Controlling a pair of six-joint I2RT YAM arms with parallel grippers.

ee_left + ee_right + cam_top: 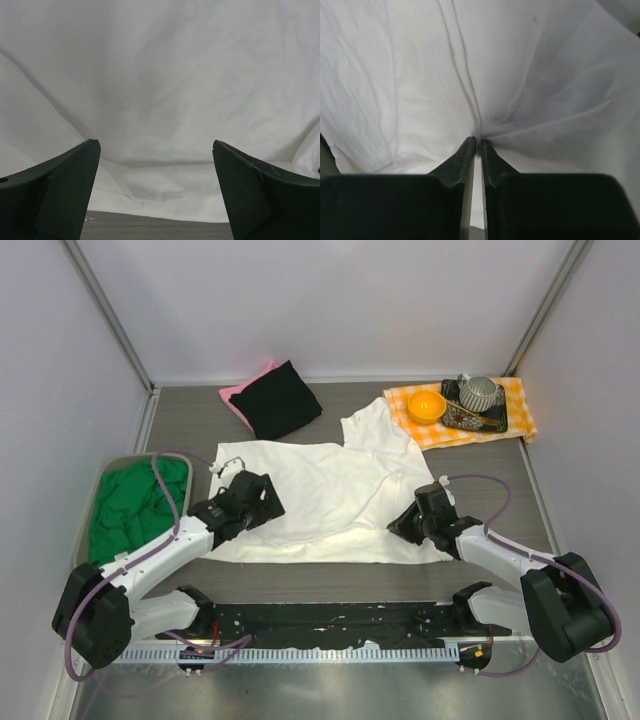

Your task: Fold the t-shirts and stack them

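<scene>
Top view: white t-shirt (pixel 320 490) lies spread mid-tabletop, left gripper (pixel 262 498) over its left part, right gripper (pixel 402 527) at its near-right hem. First fold looks barely begun, w/ black t-shirt (pixel 282 400) and pink t-shirt (pixel 238 395) at the far edge and green t-shirt (pixel 135 505) at the left edge. Left wrist: gripper (pixel 155 142) spread wide, nothing btwn the fingers, so next move prob. needs it to close on cloth. Right wrist: gripper (pixel 477 140) pressed together, pinching a ridge of white fabric.

left arm (pixel 160 558): jaws apart | right arm (pixel 495 552): jaws pinched shut
</scene>
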